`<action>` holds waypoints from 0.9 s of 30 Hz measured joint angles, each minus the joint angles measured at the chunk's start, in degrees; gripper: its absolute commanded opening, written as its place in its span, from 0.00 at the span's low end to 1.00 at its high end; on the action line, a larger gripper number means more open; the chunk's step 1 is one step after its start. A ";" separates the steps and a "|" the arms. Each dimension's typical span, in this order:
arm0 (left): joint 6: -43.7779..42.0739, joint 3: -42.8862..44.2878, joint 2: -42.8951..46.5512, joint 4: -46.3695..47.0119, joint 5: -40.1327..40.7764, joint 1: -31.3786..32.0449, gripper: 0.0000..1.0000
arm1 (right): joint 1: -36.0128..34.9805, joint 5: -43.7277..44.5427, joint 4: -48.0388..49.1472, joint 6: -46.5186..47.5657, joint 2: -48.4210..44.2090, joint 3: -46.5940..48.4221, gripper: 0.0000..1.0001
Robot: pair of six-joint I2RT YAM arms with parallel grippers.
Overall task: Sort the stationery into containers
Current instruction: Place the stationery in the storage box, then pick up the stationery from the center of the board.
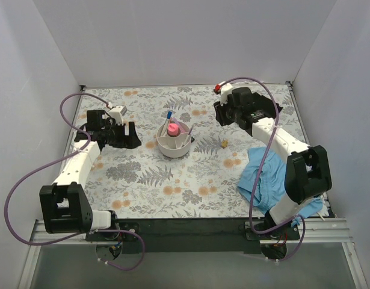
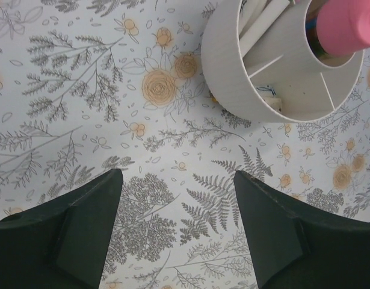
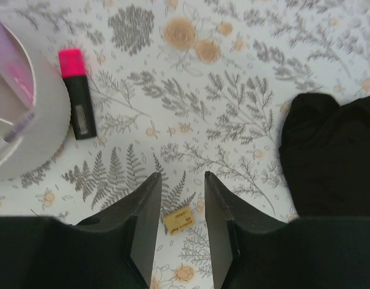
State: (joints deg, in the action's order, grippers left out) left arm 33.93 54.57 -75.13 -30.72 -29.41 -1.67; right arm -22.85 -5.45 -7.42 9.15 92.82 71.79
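The round white organiser (image 1: 174,146) stands mid-table and holds a pink item (image 1: 172,128) and a blue-capped marker (image 1: 169,115). My left gripper (image 1: 129,135) is open and empty just left of it. In the left wrist view the gripper (image 2: 177,176) is over bare table, with the organiser (image 2: 257,78) and pink item (image 2: 344,27) at the top right. My right gripper (image 1: 224,114) is open. In the right wrist view the gripper (image 3: 180,177) hovers above a tiny tan block (image 3: 178,220) lying on the table between the fingers. A pink-and-dark highlighter (image 3: 76,96) lies beside the organiser (image 3: 46,126).
A blue cloth (image 1: 266,177) lies bunched at the right front under the right arm. A black cloth (image 3: 329,162) lies right of the right gripper. The tan block also shows in the top view (image 1: 224,142). White walls enclose the table.
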 measured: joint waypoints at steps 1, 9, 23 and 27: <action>-0.61 0.90 -0.90 0.02 -0.07 0.00 0.74 | -0.15 0.39 -1.22 0.72 0.87 -0.24 0.40; -1.09 6.03 -9.84 1.64 0.15 0.00 0.73 | -0.72 2.19 -9.27 4.59 7.13 -0.35 0.33; -1.07 6.03 -10.91 2.47 1.36 0.00 0.73 | 0.37 2.89 -14.14 4.79 9.68 -0.35 0.60; -1.07 6.03 -10.91 2.47 1.36 0.00 0.73 | 0.35 1.36 -14.47 5.84 9.86 -0.35 0.65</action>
State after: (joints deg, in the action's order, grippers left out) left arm 32.86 60.60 -86.04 -28.25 -28.05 -1.67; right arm -22.50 -4.10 -21.89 14.98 102.67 71.44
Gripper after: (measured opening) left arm 0.733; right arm 0.634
